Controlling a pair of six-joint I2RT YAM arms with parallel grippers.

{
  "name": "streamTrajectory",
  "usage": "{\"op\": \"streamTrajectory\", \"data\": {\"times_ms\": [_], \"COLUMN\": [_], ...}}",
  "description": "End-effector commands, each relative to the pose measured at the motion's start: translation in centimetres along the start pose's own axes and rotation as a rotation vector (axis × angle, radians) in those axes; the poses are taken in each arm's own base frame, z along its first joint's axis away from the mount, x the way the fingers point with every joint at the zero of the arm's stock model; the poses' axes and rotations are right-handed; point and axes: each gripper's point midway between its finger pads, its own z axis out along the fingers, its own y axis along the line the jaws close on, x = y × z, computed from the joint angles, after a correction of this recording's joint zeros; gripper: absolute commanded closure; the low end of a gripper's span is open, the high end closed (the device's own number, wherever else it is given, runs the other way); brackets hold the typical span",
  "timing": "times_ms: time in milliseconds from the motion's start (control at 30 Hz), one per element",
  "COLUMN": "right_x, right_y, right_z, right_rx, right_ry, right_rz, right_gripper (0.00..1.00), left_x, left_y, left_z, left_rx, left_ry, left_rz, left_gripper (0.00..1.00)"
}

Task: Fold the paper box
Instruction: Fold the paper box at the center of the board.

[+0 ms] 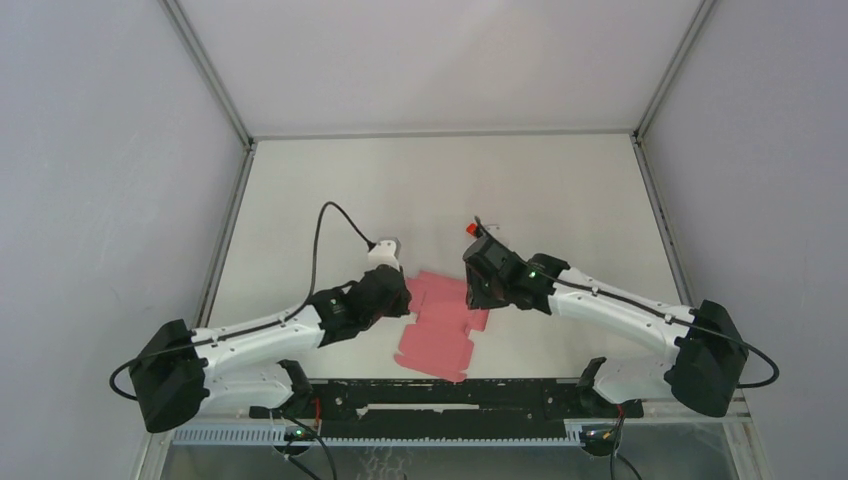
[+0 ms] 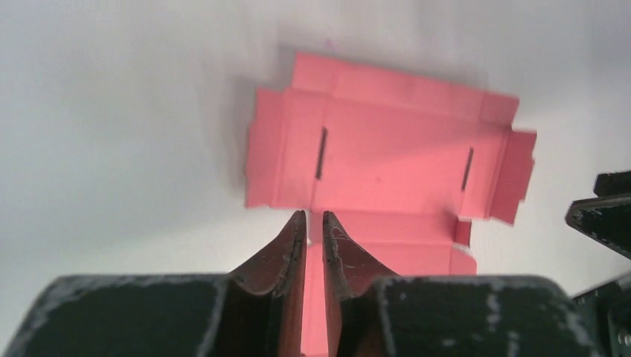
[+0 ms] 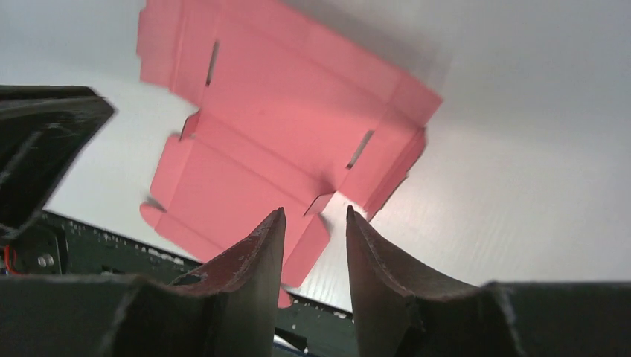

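The paper box [image 1: 438,328] is a pink cardboard blank with creased panels, flaps and two slots, lying nearly flat on the white table, with one side flap raised a little. My left gripper [image 1: 396,292] is at its left edge. In the left wrist view its fingertips [image 2: 312,217] stand a narrow gap apart just above the box [image 2: 387,149], gripping nothing. My right gripper [image 1: 478,288] hovers over the box's right edge. Seen from the right wrist, that gripper [image 3: 315,211] is open and empty above a corner flap of the box [image 3: 275,126].
A black rail [image 1: 450,395] runs along the near table edge, close to the box's near flap. Grey enclosure walls [image 1: 100,200] close in the left, right and back. A tiny red block [image 1: 474,229] sits on the table behind the right wrist.
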Motion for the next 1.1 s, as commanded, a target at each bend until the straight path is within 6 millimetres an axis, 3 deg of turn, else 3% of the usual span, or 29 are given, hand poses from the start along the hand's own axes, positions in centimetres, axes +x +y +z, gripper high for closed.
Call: {"op": "streamTrajectory", "data": {"times_ms": [0,200,367,567,767,1067], "right_x": [-2.1,-3.3,-4.0,-3.9,-3.8,-3.9], "right_y": [-1.6,-3.6,-4.8,-5.2,-6.0,-6.5], "right_z": [0.0,1.3,2.2,3.6,4.7,6.2], "right_rx": [0.007,-0.018,-0.022,-0.086,-0.114,-0.129], "right_ry": [-0.034,-0.073,-0.079,-0.090,-0.093,-0.096], "right_rz": [0.044,0.166,0.193,0.224,0.252,0.270], "right_gripper": [0.55,0.56,0.56,0.57,0.58,0.60], "left_x": [-4.9,-7.7,-9.2,-9.3,-9.0,-8.8], "left_y": [0.9,3.3,2.8,0.9,1.4,0.7], "left_z": [-0.2,2.0,3.8,5.7,7.3,8.8], "left_rx": [-0.034,-0.034,0.044,0.172,0.185,0.232], "left_ry": [-0.089,-0.106,-0.107,-0.083,-0.070,-0.047], "left_rz": [0.014,0.001,0.034,0.063,0.056,0.058], "left_gripper": [0.81,0.72,0.65,0.64,0.65,0.67]}}
